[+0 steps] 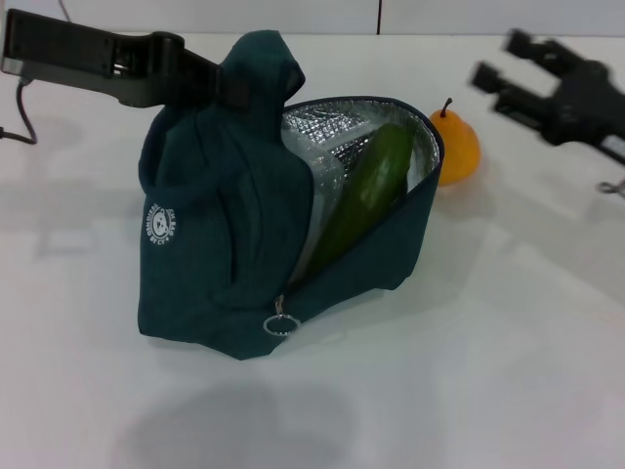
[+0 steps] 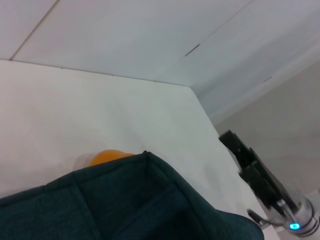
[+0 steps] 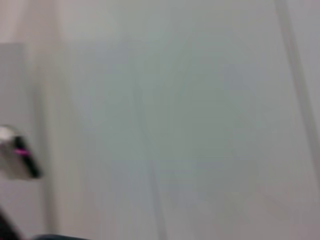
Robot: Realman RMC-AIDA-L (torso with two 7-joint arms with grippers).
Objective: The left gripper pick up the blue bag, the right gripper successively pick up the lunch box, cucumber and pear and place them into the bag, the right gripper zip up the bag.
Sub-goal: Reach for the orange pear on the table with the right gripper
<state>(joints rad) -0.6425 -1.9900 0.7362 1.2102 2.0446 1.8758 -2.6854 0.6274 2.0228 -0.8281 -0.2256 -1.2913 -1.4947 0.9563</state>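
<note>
On the white worktop (image 1: 508, 371), centre-left, the blue bag (image 1: 215, 254) hangs with one handle lifted by the left end effector (image 1: 220, 88), which is clamped on the handle loop from the robot's left. Bag mouth gapes toward the right, foil lining showing. The cucumber (image 1: 366, 195) lies slanted inside, upper end near the rim. Lunch box not visible; probably beneath or behind the cucumber, cannot confirm. The pear (image 1: 454, 147) sits on the worktop just behind the bag's right rim, stem up, touching or nearly touching the fabric; also glimpsed in the left wrist view as an orange sliver behind the bag edge. The right end effector (image 1: 503, 63) hovers above the far right of the worktop, fingers spread apart, holding nothing, well apart from the pear. Step in hand, as judged: fetch the pear. To do it well, descend from above and slightly right so the fingers straddle the pear's widest part without catching the bag rim; grip gently, since a round smooth fruit can squirt out; lift clear of the rim before moving over the opening, then release low beside the cucumber. Count: one bag, one cucumber, one pear, two end effectors, one ring zip pull (image 1: 280, 325) at the lower front seam.
</note>
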